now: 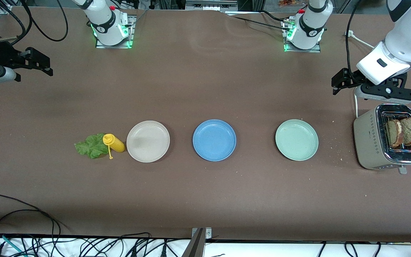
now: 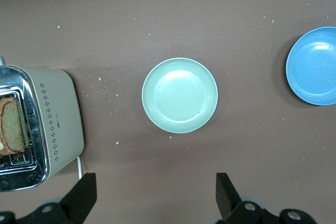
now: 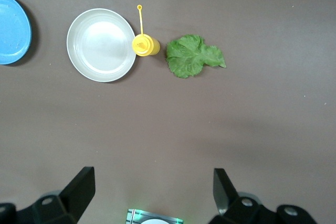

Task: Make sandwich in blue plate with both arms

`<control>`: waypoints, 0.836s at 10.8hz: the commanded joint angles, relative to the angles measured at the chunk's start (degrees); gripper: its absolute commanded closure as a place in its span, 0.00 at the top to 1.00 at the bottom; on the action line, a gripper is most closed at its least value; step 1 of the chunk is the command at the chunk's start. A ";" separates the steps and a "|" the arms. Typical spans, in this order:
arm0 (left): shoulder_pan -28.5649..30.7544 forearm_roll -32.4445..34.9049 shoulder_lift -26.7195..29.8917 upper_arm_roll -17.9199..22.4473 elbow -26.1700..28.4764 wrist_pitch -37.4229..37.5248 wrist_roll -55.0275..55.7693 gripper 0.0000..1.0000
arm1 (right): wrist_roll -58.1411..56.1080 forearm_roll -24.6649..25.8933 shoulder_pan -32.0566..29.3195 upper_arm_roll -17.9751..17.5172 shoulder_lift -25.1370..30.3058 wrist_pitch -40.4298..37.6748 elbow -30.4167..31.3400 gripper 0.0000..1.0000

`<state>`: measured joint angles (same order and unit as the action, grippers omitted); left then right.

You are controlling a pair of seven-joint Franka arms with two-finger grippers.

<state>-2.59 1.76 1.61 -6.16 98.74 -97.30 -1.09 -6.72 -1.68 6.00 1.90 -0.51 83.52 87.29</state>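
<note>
A: What takes up most of the front view?

B: The brown table [image 1: 205, 200], with the two arms at its ends. The left arm's gripper [image 1: 337, 84] hangs over the table by the toaster [image 1: 368, 142], at the left arm's end. The right gripper [image 1: 39, 64] hangs over bare table at the right arm's end. Both wrist views show the jaws spread wide, with nothing between them.

A: And the toaster?

B: It holds two brown toast slices [image 1: 404, 131] standing in its slots. The front view shows both; the left wrist view catches only one slice [image 2: 13, 129] at its edge.

A: Where is the blue plate?

B: The blue plate [image 1: 214, 140] lies mid-table, bare, between the beige plate [image 1: 148, 141] and the pale green plate [image 1: 297, 139], all three in a row and well apart. The left wrist view shows the green plate [image 2: 179, 95] whole and the blue one [image 2: 313, 66] cut off. The right wrist view shows the beige plate [image 3: 101, 44] whole.

A: The smaller things?

B: A lettuce leaf [image 1: 90, 145] lies flat toward the right arm's end. A yellow squeeze bottle [image 1: 114, 142] sits between it and the beige plate, just beside both. The right wrist view shows its cap strap [image 3: 140, 19]. Crumbs [image 2: 107, 85] between toaster and green plate show best in the left wrist view.
</note>
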 commanded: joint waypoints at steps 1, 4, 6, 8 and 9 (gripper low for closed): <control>0.21 -0.44 -0.82 0.00 -1.45 1.15 -0.40 1.00 | 0.13 -0.87 -0.19 0.12 -0.28 -0.73 -1.25 1.00; 3.10 -0.53 -1.61 0.09 -1.53 0.98 -1.28 1.00 | 0.13 -0.87 -0.19 0.12 -0.28 -0.73 -1.25 1.00; 4.70 -0.44 -3.10 0.09 -2.93 0.98 -1.37 1.00 | 0.21 -0.87 -0.19 0.12 -0.28 -0.73 -1.25 1.00; 6.96 -0.18 -5.64 0.18 -5.47 0.98 -4.94 1.00 | 0.21 -0.87 -0.19 0.12 -0.28 -0.73 -1.25 1.00; 7.94 -0.18 -7.48 0.18 -6.88 0.98 -7.75 1.00 | 0.13 -0.87 -0.19 0.12 -0.28 -0.73 -1.25 1.00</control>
<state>3.00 1.76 -1.45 -5.83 96.93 -97.20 -3.02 -6.72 -1.68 5.99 1.93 -0.51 83.52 87.29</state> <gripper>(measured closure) 0.000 0.000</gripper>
